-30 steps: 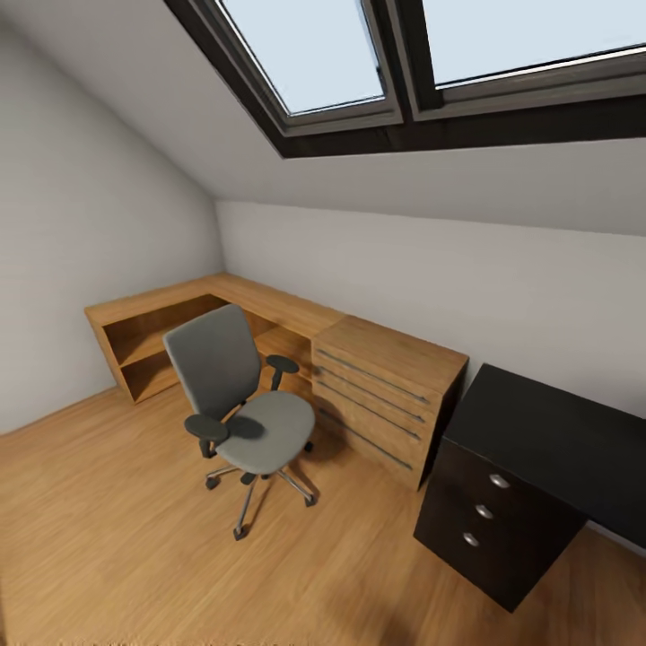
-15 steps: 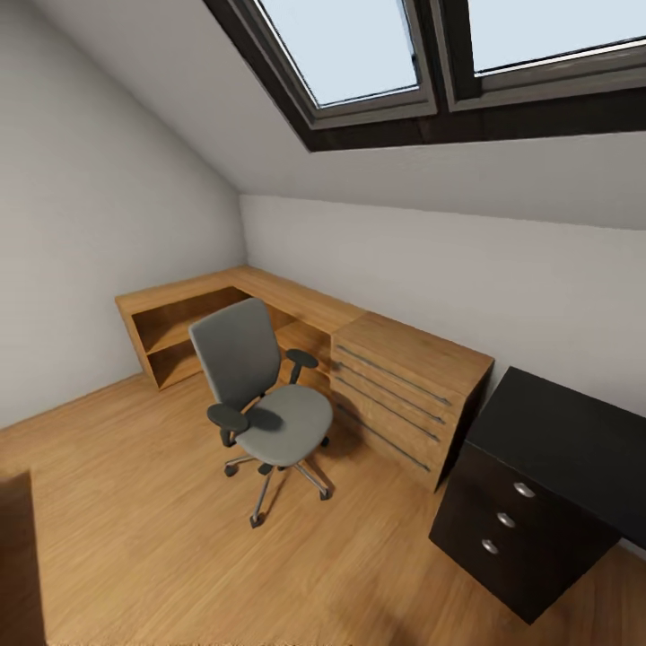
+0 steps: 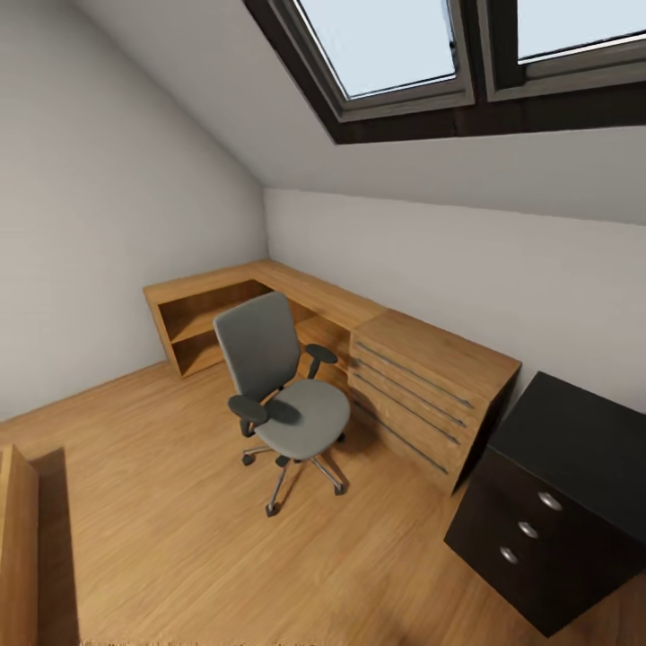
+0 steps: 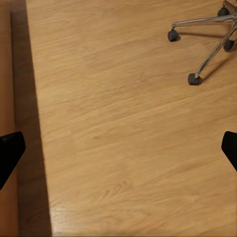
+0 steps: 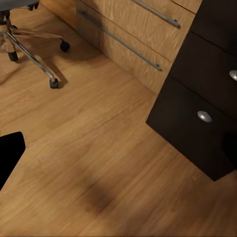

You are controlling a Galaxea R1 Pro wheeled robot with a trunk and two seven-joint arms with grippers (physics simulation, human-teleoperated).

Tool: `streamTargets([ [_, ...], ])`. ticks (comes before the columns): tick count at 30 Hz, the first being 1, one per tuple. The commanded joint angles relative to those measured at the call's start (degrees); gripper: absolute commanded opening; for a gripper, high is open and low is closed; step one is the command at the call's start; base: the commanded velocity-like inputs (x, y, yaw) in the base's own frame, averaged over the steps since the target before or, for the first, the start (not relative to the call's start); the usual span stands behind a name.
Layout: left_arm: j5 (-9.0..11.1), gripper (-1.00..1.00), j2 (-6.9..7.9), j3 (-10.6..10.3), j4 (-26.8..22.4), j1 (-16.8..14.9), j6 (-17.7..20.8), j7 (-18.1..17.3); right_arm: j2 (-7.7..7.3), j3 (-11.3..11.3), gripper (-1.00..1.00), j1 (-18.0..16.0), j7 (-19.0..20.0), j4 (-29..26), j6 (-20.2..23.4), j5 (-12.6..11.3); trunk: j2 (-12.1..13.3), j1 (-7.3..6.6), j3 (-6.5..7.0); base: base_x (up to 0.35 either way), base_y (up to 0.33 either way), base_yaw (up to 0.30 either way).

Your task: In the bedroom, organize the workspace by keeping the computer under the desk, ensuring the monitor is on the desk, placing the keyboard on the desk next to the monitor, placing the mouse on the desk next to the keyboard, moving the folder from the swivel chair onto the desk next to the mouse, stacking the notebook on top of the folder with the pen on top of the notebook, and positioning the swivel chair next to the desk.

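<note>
Attic bedroom: sloped white ceiling with dark-framed skylights (image 3: 395, 54), white walls, wooden plank floor (image 3: 179, 529).

Head view: the swivel chair (image 3: 283, 395) stands on the open floor, upright, grey seat and back, black armrests, chrome star base on casters. Nothing lies on its seat. Just behind it runs a light wooden L-shaped unit (image 3: 269, 287) along both walls, with open shelves at the corner end and a four-drawer wooden dresser (image 3: 422, 395) at the near end. The chair is near the dresser, not touching.

The worktop (image 3: 583, 449), glossy black, sits beside the dresser at the right edge of the view; its black three-drawer unit (image 3: 529, 529) carries silver knobs. The part of the top in frame is bare. The chair is well apart from it, with the dresser between. A strip of wooden furniture (image 3: 13, 538) shows at the lower left edge.

Left wrist view: left pincer (image 4: 118, 150) spread wide, black fingertips (image 4: 10, 150) at opposite frame edges, bare floor between; chair base and casters (image 4: 195, 78) beyond.

Right wrist view: both black fingertips (image 5: 10, 150) of the right pincer at opposite frame edges, spread wide. Floor, chair casters (image 5: 53, 83), dresser drawers (image 5: 128, 29) and black drawer unit (image 5: 197, 118) ahead.
</note>
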Motion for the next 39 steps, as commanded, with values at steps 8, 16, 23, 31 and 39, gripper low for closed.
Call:
streamTargets([
  [8,0.0,1.0,0.03,-0.5,0.0,-0.1,0.2,0.6,0.0,0.4,1.0,-0.1,0.0,-0.1,0.5,-0.5,-0.1,0.03,-0.7,0.0,0.0,0.171],
  [16,0.1,1.0,0.3,-0.4,-5.1,-0.1,9.2,0.9,-0.12,0.3,1.0,-0.9,0.0,-9.2,14.1,-0.4,-0.1,0.03,-1.27,0.0,0.0,0.187],
  [23,0.0,1.0,2.95,-0.4,-12.8,-1.3,25.1,0.7,-0.72,0.0,1.0,-7.0,-0.1,-10.7,18.4,-0.7,-0.1,0.03,-1.74,0.0,0.0,0.198],
  [31,-0.2,1.0,4.02,-1.5,-11.1,-1.7,30.1,0.6,-0.7,-1.9,1.0,-7.7,-0.1,-6.3,17.9,-1.6,-0.1,0.03,-2.19,0.0,0.0,0.221],
  [39,-0.3,1.0,4.96,-1.9,-10.6,-1.8,30.2,0.6,-0.75,-1.9,1.0,-7.7,0.0,-6.0,17.6,-1.5,-0.1,0.03,-2.63,0.058,0.0,0.224],
])
